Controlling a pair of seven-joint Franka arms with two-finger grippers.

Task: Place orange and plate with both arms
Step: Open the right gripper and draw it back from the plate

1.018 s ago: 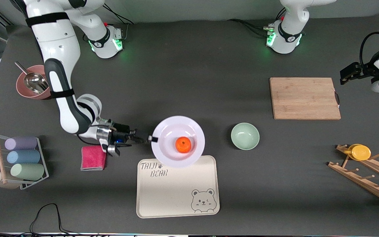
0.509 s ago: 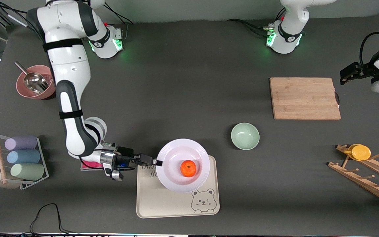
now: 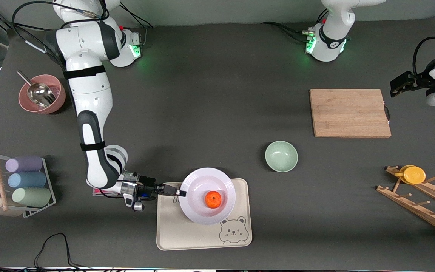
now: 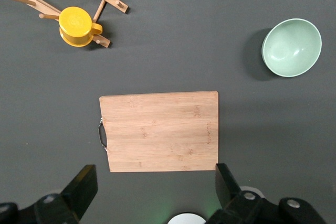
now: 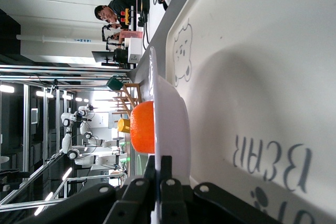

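While my right gripper (image 3: 179,193) pinches the plate (image 3: 207,196) rim, the orange (image 3: 213,199) rides inside, over the tray (image 3: 202,234); my left gripper (image 4: 152,192) waits wide above the cutting board (image 4: 160,129).

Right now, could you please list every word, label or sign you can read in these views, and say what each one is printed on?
"BEAR": on the cream tray, seen in the right wrist view.
A second word beside it on the tray: cut off and partly covered by the plate, not readable.
Small marking on the wooden cutting board: too small to read.
Sign on the room's ceiling in the right wrist view: too blurred to read.
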